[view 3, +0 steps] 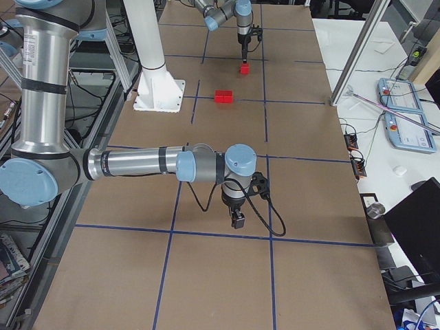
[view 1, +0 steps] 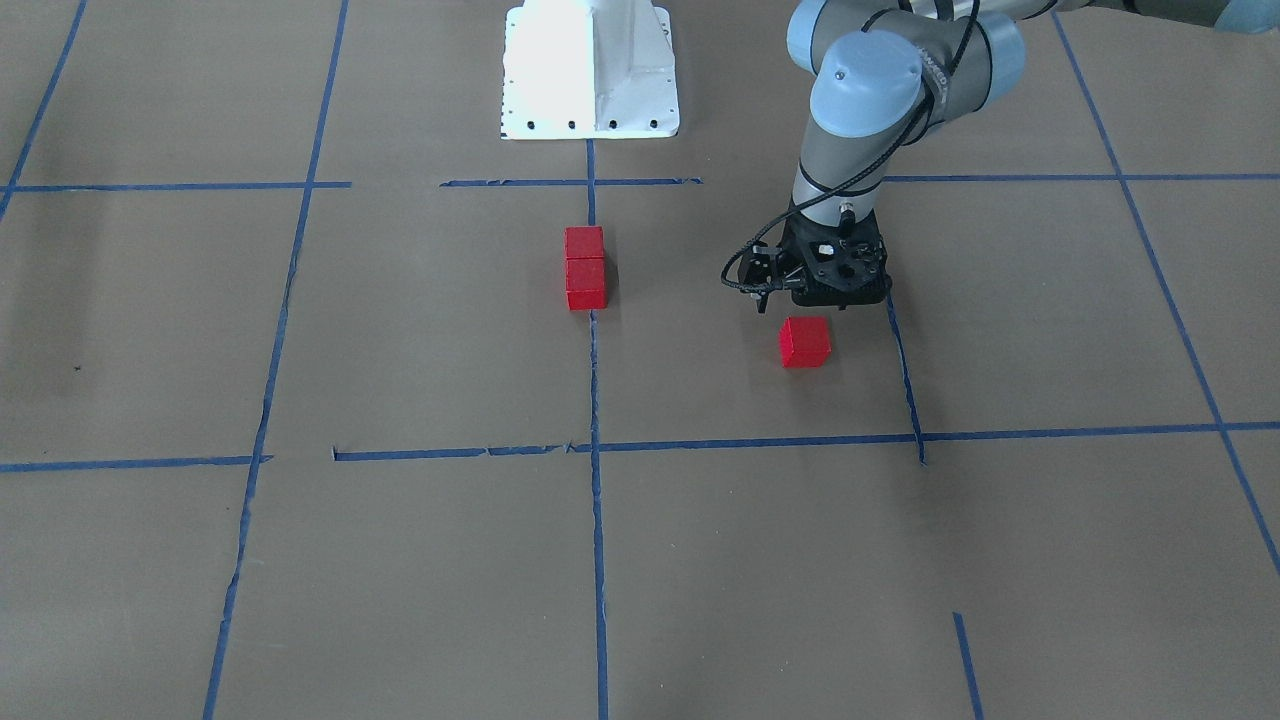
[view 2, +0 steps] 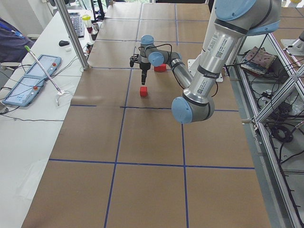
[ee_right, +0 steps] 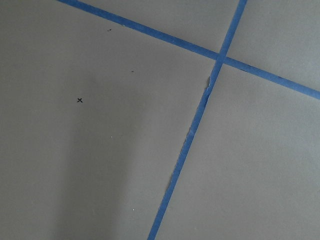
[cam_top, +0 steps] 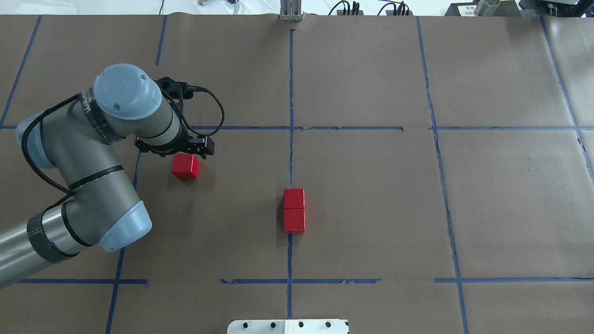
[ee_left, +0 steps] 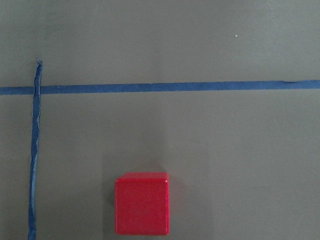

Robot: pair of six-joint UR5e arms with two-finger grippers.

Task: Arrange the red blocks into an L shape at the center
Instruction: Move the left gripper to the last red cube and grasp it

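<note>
At centre: two red blocks [cam_top: 293, 209] touching, in line along the tape seam [cam_top: 291, 139].
Off centre, robot's left: third red block [cam_top: 185, 166], well apart from the pair.
Left gripper [view 2: 142, 81]: above that block; wide open.
Right gripper [view 3: 237, 220]: far away; opening cannot be told.
Technique: centre over the block, square to its faces, then descend.

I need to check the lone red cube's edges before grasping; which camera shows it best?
Left wrist-mounted view: the small matte red cube sits whole, large and sharp, low in the frame. Overhead and front-facing views show it small but clear; both side views show a distant speck.
</note>
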